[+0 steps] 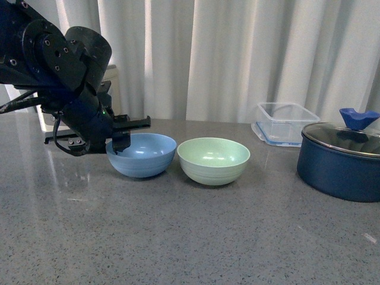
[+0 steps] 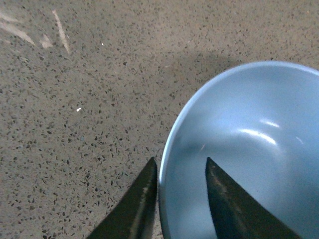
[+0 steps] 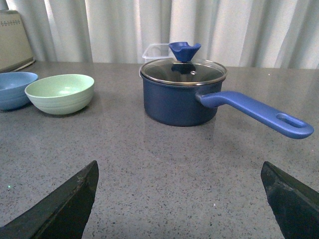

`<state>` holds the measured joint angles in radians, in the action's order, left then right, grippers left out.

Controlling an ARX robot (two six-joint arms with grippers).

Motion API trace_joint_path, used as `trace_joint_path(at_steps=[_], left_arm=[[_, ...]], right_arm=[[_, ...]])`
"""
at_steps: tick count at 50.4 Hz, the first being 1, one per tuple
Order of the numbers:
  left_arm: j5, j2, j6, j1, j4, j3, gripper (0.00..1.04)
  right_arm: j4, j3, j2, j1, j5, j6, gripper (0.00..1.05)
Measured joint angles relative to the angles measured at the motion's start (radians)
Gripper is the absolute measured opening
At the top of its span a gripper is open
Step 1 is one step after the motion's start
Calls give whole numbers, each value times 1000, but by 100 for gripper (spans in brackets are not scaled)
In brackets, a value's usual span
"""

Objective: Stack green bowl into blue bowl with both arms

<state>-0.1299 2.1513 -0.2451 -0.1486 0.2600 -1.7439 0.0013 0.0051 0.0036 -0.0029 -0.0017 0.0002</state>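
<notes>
Left of centre in the front view, the left gripper [image 1: 128,133] sets its jaws astride the left rim of the blue bowl [image 1: 142,157], one inside and one outside. They are narrowly parted and not visibly pinching it. The green bowl [image 1: 214,160] sits on the counter [image 1: 190,243] at mid-frame, just right of the blue one. The right gripper [image 3: 179,168] is out of the front view, its jaws gaping wide and holding nothing. The step in hand looks like steadying the blue bowl. Next, the right arm must take the green bowl's rim, lift it and lower it in.
</notes>
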Motion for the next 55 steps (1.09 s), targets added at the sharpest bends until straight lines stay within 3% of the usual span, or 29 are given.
trace_joint_path(at_steps=[6, 16, 21, 29, 42, 50, 55], left_arm=[[-14, -76, 18, 8, -68, 64, 54], [-37, -240, 74, 25, -173, 185, 82], [-65, -376, 143, 30, -278, 334, 100], [-58, -598, 200, 15, -383, 634, 98], [-51, -603, 218, 11, -394, 650, 98], [20, -673, 233, 31, -869, 910, 70], [36, -769, 236, 50, -995, 1085, 49]], right_arm=[[0, 0, 0, 0, 0, 0, 95], [0, 0, 0, 0, 0, 0, 95], [0, 0, 0, 0, 0, 0, 95], [0, 0, 0, 0, 0, 0, 95], [0, 0, 0, 0, 0, 0, 95], [0, 0, 0, 0, 0, 0, 95], [0, 0, 0, 0, 0, 0, 95]])
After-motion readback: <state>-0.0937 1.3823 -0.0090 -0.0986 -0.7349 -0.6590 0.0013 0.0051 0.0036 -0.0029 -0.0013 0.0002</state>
